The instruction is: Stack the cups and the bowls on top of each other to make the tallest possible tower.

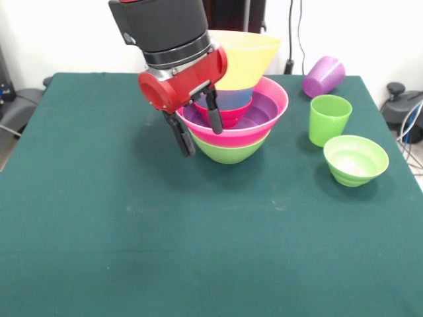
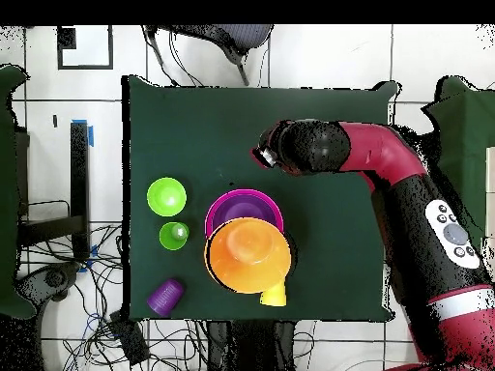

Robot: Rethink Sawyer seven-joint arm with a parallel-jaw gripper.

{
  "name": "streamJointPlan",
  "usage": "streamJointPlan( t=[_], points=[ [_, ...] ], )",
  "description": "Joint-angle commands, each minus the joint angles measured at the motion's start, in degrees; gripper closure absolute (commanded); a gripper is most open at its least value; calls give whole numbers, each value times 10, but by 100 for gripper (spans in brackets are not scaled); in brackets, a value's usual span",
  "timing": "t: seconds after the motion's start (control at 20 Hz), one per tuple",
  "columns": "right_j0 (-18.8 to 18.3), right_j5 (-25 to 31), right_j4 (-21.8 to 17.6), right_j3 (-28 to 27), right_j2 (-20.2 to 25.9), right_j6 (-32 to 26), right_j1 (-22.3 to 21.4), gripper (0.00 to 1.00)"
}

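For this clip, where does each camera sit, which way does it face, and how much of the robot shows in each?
Front view: sits across the table, low and angled down, facing the tower; the gripper and the red and black wrist come down from the top.
Overhead view: hangs above the table, looking straight down; part of the red arm reaches in from the lower right.
Shared: the tower, green cup, lying purple cup and light green bowl, turned half round between views.
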Motion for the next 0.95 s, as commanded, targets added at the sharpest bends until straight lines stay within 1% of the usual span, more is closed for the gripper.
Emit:
streamJointPlan(
  t=[0.05, 0.1, 0.25, 0.4, 0.95],
  points=[
    [35, 60, 17, -38, -49, 62, 9, 0],
    [36, 66, 17, -38, -50, 56, 9, 0],
    [26, 57, 14, -23, -47, 31, 9, 0],
    [14, 61, 23, -15, -39, 15, 7, 0],
    [20, 66, 23, -17, -41, 16, 6, 0]
  ],
)
